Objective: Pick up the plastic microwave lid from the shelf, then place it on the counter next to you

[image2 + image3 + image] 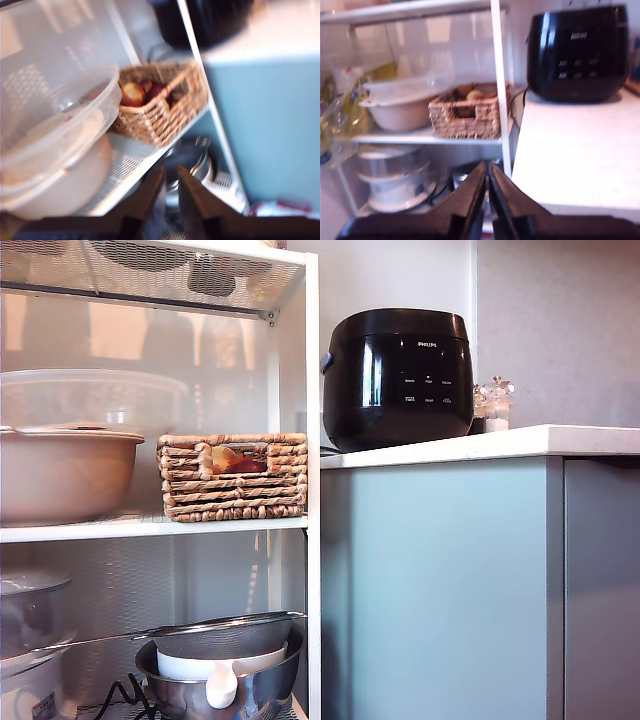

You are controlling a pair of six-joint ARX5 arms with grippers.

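The plastic microwave lid (90, 395) is a translucent dome sitting on an opaque beige bowl (60, 475) on the middle board of the white shelf (312, 440), at the exterior view's left. The white counter (500, 443) runs to the exterior view's right. No arm shows in the exterior view. In the first wrist view, my first gripper (171, 172) is shut with nothing held, short of the shelf, and the lid (65, 120) lies off to one side of it. My second gripper (487, 165) is shut and empty, standing back from the shelf and the lid (405, 85), near the counter (570, 145) edge.
A wicker basket (233, 477) with produce stands beside the beige bowl. A black cooker (398, 375) and a small glass item (493, 400) stand on the counter. Below, a steel bowl with a sieve (220, 660) and a pot (30, 615) fill the lower shelf.
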